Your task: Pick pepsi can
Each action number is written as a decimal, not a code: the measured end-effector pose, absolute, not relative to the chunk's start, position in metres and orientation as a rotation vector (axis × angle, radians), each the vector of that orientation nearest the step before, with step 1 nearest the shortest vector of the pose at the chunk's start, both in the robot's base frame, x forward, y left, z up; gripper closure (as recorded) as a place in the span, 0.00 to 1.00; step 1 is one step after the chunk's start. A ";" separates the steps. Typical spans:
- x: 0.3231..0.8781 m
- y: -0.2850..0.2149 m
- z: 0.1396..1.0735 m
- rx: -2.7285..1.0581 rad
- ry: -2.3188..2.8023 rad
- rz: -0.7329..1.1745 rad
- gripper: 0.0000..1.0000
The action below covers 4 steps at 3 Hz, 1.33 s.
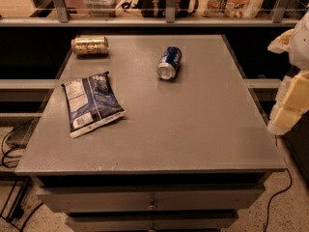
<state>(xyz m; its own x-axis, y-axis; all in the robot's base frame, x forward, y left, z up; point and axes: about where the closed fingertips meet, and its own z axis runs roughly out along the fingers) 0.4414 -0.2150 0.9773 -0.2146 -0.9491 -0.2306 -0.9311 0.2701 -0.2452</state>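
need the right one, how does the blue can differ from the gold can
The blue can is blue with white marks; the gold can is tan. The blue can points its silver top toward the camera; the gold can lies crosswise. The blue can sits nearer the end effector, near the middle of the table's back half; the gold can is at the back left corner. Both lie on their sides.
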 end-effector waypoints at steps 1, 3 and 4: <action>0.456 -0.203 0.967 -1.720 2.144 0.030 0.00; 0.518 -0.170 0.945 -1.588 1.992 0.261 0.00; 0.565 -0.155 0.942 -1.490 1.933 0.248 0.00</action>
<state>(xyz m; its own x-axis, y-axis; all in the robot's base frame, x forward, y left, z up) 0.5651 -0.1546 0.9419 -0.1187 -0.7842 -0.6090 -0.9126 0.3279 -0.2444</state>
